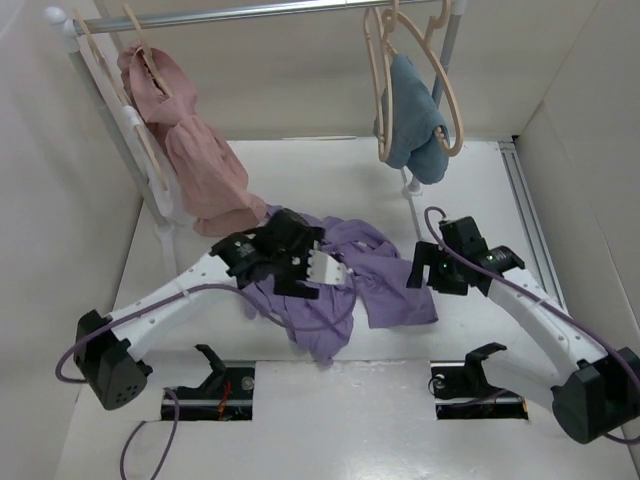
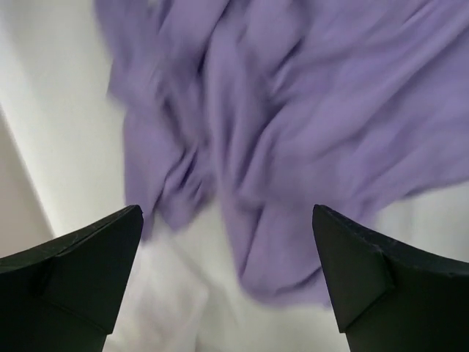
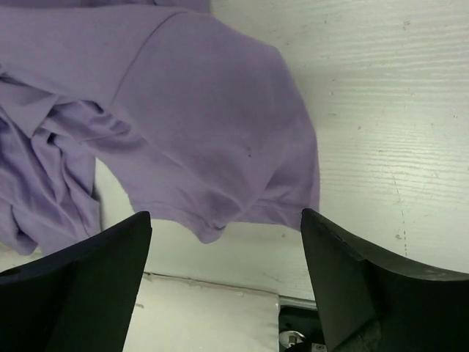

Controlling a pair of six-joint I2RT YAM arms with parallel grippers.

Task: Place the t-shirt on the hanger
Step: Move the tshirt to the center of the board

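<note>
Robotics lab cell: white walls [image 1: 40, 200] enclose a table [image 1: 330, 420] and clothes rail [image 1: 250, 12].

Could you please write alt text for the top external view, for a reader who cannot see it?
A crumpled lavender t-shirt lies on a white table between two robot arms, the left hand above its middle and the right hand at its right edge. Behind, a metal rail carries beige hangers, a pink garment and a blue cloth.

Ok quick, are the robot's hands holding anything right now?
Left gripper: open, holding nothing, over the t-shirt.
Right gripper: open, holding nothing.
</note>
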